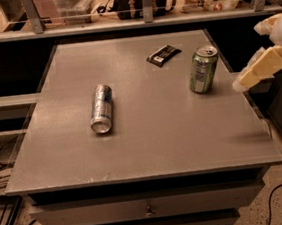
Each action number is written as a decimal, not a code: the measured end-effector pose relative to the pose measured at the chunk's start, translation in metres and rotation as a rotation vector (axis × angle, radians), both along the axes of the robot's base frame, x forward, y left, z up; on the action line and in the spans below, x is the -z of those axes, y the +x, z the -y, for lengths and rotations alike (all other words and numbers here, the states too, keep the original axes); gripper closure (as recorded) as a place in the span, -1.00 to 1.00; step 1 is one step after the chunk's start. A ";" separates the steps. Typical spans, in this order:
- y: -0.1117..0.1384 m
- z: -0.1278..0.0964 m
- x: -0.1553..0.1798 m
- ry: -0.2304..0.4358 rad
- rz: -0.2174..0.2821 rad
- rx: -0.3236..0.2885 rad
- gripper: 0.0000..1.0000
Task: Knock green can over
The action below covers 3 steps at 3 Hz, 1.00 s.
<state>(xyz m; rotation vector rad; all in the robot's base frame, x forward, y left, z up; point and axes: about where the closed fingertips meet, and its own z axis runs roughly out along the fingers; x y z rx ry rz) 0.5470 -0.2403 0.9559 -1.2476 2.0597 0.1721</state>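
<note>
Camera view: you are looking down on a grey desk (163, 137) that fills most of the frame, with drawers below its front edge.

The green can (203, 69) stands upright in the upper right of the frame, near the desk's right edge. Its silver top and pull tab face up. Just above and to the left of it lies a small dark packet (163, 55), apart from the can. Left of centre, a slimmer silver-and-blue can (101, 108) lies on its side, well apart from the green one.

Your gripper (259, 68) comes in at the right edge of the frame as a pale, slanted shape. Its lower tip points down and left toward the green can. It is near the can but not touching it, and a dark gap shows between the two. You cannot tell from here whether the gripper is spread or closed.

The step in hand looks like the approach. The green can is upright, so the knock is not yet done.

The next move likely calls for a sideways sweep toward the left of the frame. Meet the can high on its side so that it tips rather than slides. Keep the push short, so the can stays on the desk and away from the packet.
</note>
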 end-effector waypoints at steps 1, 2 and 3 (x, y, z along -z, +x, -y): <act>0.007 0.002 0.004 0.013 -0.001 0.002 -1.00; 0.011 -0.005 0.008 0.026 -0.004 0.014 -1.00; 0.027 -0.022 0.019 0.088 0.008 0.003 -1.00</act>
